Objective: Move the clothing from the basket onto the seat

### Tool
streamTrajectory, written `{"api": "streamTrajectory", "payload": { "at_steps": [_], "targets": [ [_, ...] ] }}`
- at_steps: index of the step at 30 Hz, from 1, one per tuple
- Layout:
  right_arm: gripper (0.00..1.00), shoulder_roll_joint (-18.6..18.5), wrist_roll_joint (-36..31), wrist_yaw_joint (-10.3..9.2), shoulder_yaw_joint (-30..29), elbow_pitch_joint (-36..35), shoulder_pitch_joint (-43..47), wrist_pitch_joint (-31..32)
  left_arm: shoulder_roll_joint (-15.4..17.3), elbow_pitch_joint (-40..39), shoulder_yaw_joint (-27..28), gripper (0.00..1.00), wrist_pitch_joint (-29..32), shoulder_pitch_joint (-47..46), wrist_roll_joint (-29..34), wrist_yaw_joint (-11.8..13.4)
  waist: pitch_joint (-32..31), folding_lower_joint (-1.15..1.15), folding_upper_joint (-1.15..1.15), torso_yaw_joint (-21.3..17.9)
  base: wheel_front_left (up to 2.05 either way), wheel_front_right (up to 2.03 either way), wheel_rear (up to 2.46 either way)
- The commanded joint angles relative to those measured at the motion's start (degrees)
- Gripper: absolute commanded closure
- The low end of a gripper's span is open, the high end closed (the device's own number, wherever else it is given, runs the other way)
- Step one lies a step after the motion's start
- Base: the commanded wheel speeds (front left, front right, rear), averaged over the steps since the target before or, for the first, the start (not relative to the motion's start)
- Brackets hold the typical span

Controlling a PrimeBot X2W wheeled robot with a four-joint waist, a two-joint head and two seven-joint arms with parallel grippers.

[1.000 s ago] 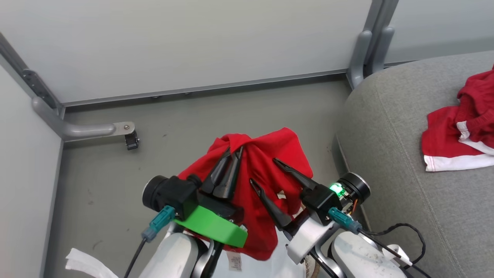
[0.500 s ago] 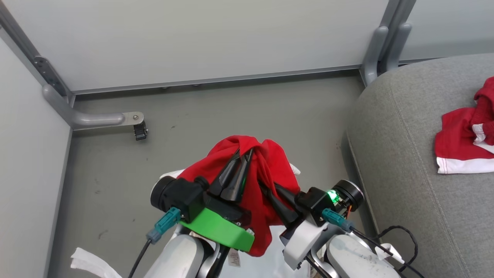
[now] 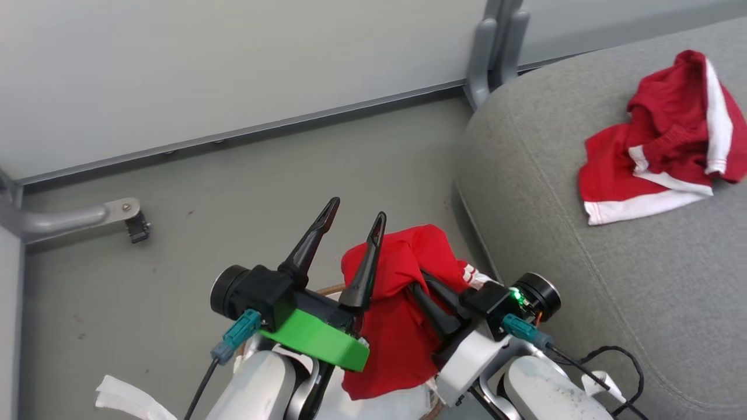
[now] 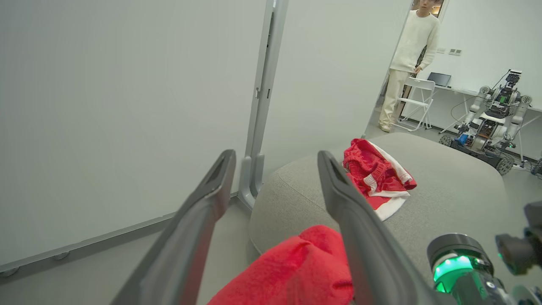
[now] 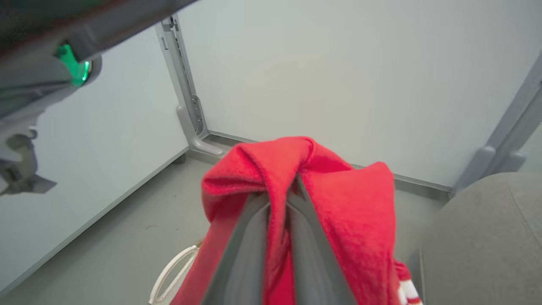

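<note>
1. seat (image 3: 543, 192): grey cushion on your right. The frame cuts off its right and lower edges in the head view.
2. basket (image 3: 328, 288): a sliver of brown rim shows between the arms. The rest is hidden beneath them.
3. plain red garment (image 3: 397, 315): held up over the basket rim, near the seat's edge. Its hem is hidden behind the forearms.
4. banded garment (image 3: 653, 146): crumpled on the seat.
5. right gripper (image 5: 292, 186): pinched onto the plain red garment, tips buried in cloth.
6. left gripper (image 3: 357, 209): fingers spread wide, holding nothing.
</note>
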Motion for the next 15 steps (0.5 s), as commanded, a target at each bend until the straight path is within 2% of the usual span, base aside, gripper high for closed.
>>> {"api": "streamTrajectory", "payload": {
  "at_steps": [1,9,15],
  "targets": [
    [1.0,-0.2,0.47,-0.08,-0.29,-0.55,0.66,-0.14,0.1,0.21,0.21,0.0,-0.04,0.41,0.38,-0.09,0.94,0.0,0.0,-6.69,0.0,0.0,0.0],
    [1.0,-0.44,1.15,-0.08,-1.56,-1.72,2.56,-0.14,0.13,1.75,1.11,0.0,-0.04,-0.06,1.0,-0.22,1.28,0.0,0.0,-16.93,0.0,0.0,0.0],
    [1.0,-0.84,1.39,-0.08,-2.35,-2.66,3.47,-0.14,0.15,2.45,1.21,0.0,-0.05,0.08,1.03,-0.24,1.17,0.0,0.0,-22.03,0.0,0.0,0.0]
  ]
}}
